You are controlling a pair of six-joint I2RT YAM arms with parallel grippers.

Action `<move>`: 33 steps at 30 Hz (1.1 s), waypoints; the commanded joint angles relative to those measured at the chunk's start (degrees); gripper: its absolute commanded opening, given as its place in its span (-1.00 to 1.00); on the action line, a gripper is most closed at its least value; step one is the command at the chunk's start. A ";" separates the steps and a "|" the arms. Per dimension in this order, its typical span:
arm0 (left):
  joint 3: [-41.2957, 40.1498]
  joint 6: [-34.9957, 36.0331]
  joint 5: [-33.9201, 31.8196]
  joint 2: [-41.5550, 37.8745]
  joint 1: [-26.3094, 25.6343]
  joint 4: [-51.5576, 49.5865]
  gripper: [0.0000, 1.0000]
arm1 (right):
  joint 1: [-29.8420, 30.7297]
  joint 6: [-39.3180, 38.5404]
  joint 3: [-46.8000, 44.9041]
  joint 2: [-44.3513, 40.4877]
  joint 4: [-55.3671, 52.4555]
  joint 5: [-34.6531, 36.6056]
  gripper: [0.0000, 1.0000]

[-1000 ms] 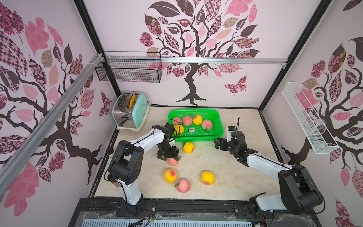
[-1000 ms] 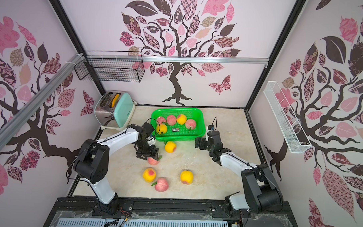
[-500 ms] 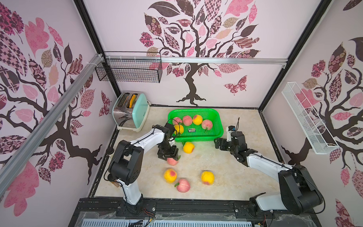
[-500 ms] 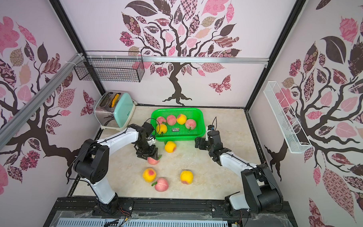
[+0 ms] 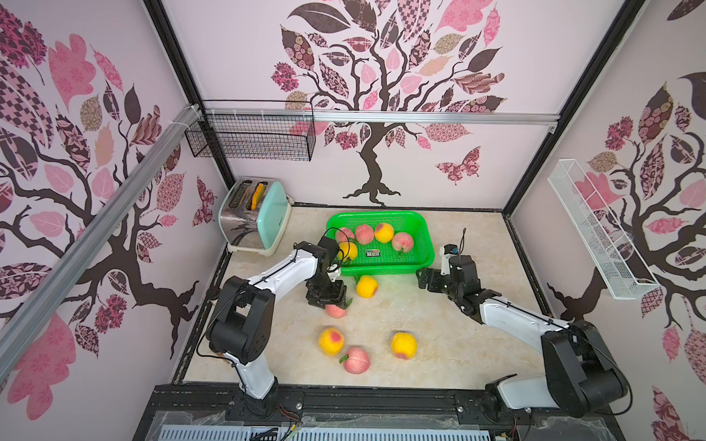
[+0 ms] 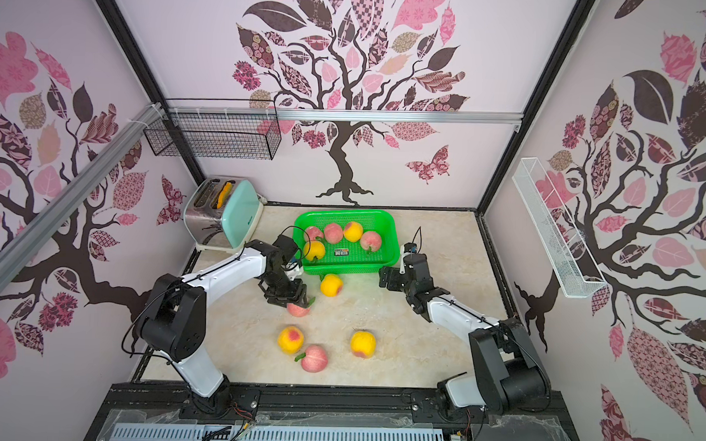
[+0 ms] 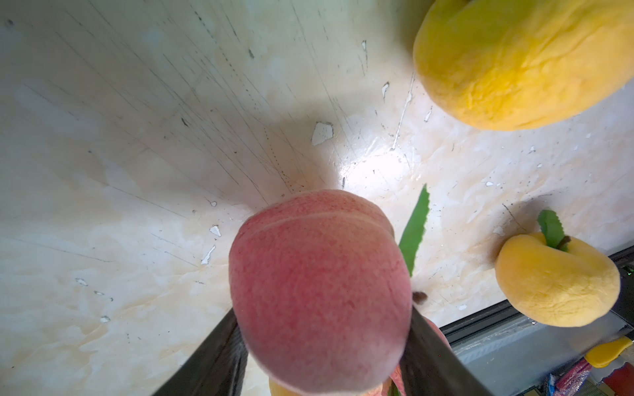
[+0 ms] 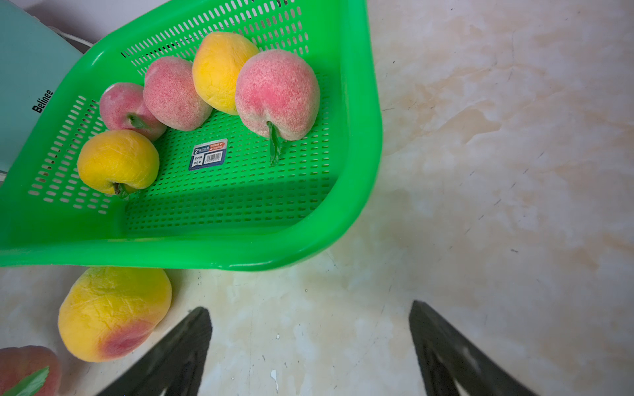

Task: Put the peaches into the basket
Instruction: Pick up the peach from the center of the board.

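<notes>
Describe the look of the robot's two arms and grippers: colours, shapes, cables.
Both the left arm and right arm have white tubular links between black rounded joints, with thin black cables along them. The left gripper and right gripper are black, with flat tapered fingers.

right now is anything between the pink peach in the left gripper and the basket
A yellow peach lies by the basket's near wall, close to the straight path from the pink peach in the left gripper. Nothing else visible.

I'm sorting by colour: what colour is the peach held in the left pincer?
The peach is pink; the left wrist view shows it best.
</notes>
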 commanded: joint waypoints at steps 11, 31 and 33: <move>3.79 0.71 0.18 -2.07 -0.20 0.02 0.29 | 0.12 0.40 2.18 -0.38 0.52 0.33 0.85; 21.70 0.11 -0.86 -4.88 -0.14 -2.02 0.29 | 0.16 0.45 2.07 -0.73 0.53 -0.11 0.85; 24.39 0.40 -1.54 -3.93 -0.19 -1.18 0.30 | 0.13 0.51 2.03 -0.73 0.48 -0.37 0.85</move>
